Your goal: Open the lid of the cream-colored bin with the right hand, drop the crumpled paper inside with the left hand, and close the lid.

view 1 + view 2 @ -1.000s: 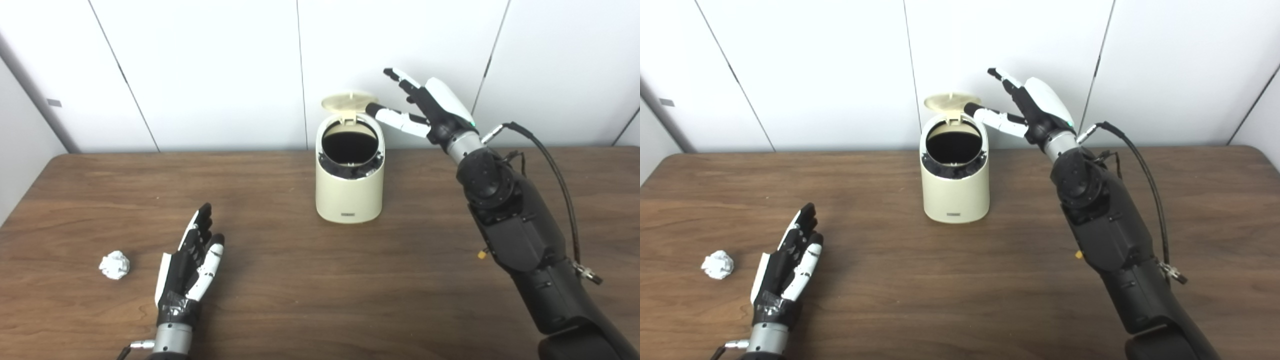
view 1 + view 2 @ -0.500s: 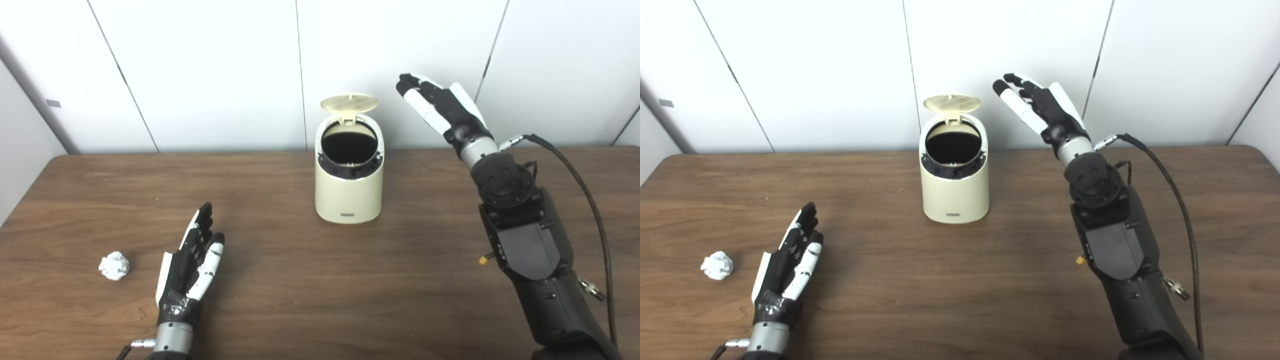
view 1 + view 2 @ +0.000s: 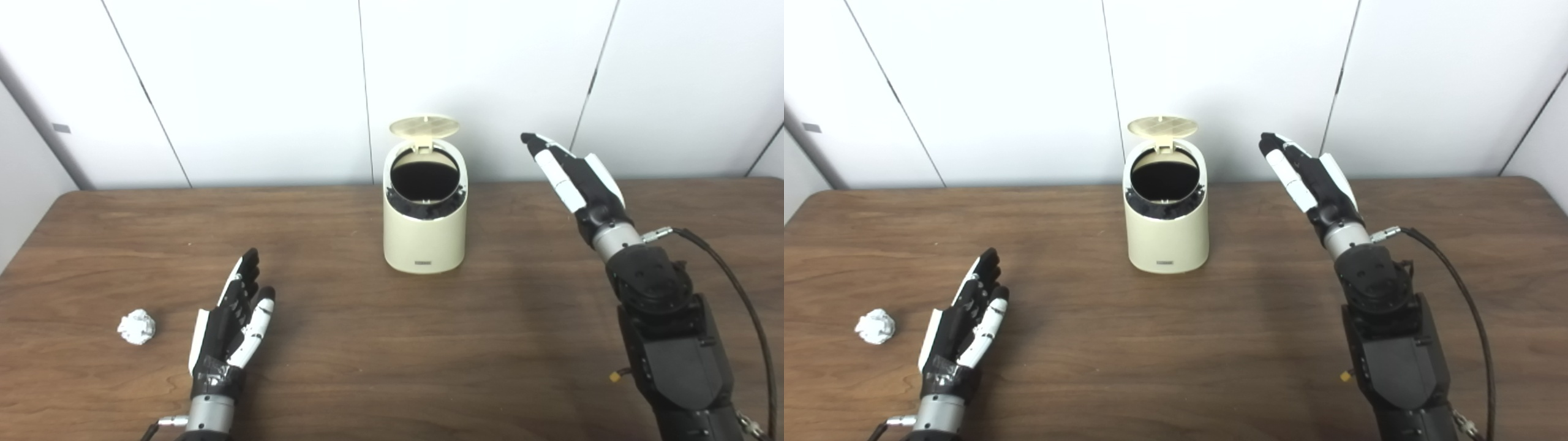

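Now, left eye view:
Bin [image 3: 424, 233]: mid-table, lid [image 3: 424, 127] standing open.
Paper [image 3: 136, 326]: left of left hand [image 3: 229, 327], apart; fingers extended, empty.

Right eye view:
Right hand [image 3: 1315, 180]: raised right of bin, fingers straight, empty.

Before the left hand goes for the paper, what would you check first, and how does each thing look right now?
1. Lid up: ok, it stands open behind the bin's mouth.
2. Mouth clear: ok, nothing over the dark opening.
3. Right hand out of the way: ok, off to the bin's right, touching nothing.
4. Left hand free: ok, open and holding nothing.
5. Paper reachable: ok, it lies on the table just left of the left hand, apart from it.
6. Bin already empty inside: cannot tell, too dark.
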